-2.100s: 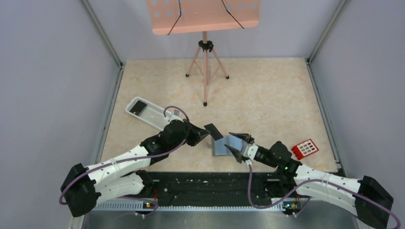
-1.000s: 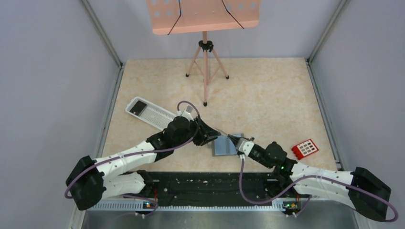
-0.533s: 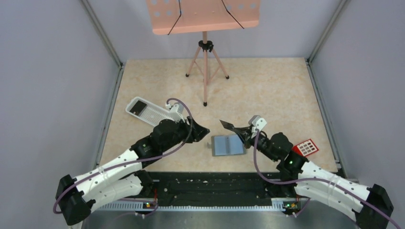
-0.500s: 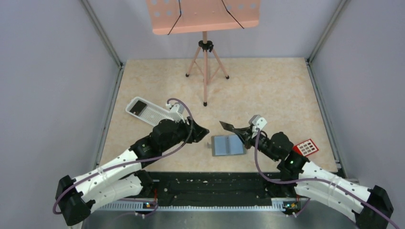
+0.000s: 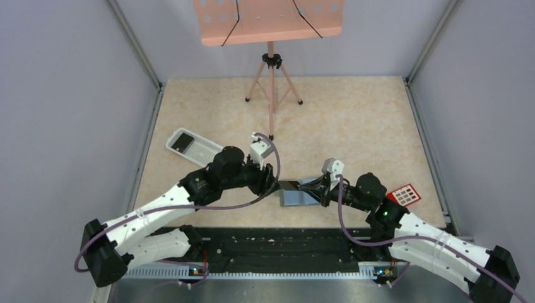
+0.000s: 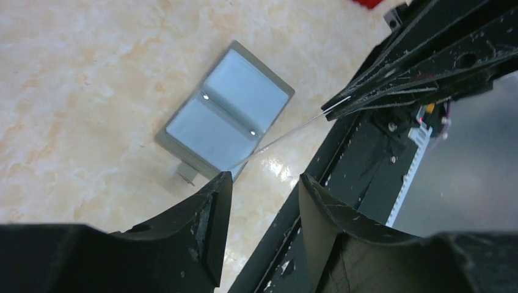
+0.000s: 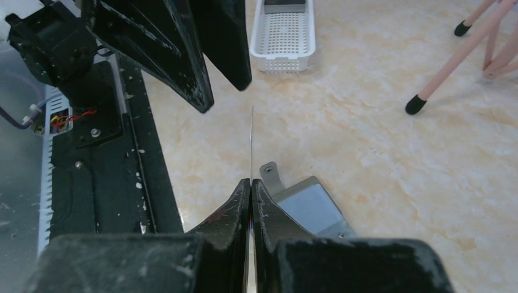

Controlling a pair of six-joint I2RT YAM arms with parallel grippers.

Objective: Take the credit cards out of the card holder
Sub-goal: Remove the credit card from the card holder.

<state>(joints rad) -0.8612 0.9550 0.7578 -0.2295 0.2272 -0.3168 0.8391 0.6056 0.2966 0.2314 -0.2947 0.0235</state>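
The card holder [image 5: 301,197] lies open and flat on the table, bluish-grey inside [image 6: 227,116], with its tab [image 7: 269,173] toward the left. My right gripper [image 7: 251,182] is shut on a thin dark credit card [image 5: 291,185], seen edge-on [image 7: 251,140] and held above the holder's left edge. My left gripper [image 6: 264,177] is open with nothing between its fingers. The card's free end [image 6: 244,160] reaches almost to the left fingertips [image 7: 207,104]. A red box with pale squares lies on the table at the right.
A white ribbed tray [image 5: 197,150] holding a dark item lies at the left [image 7: 282,30]. A pink music stand on a tripod [image 5: 271,95] stands at the back, one foot [image 7: 415,105] near. The black base plate [image 5: 277,243] runs along the near edge.
The left gripper has opened wider, drawn back, then come forward to the card's end. The right gripper closed on the dark card.
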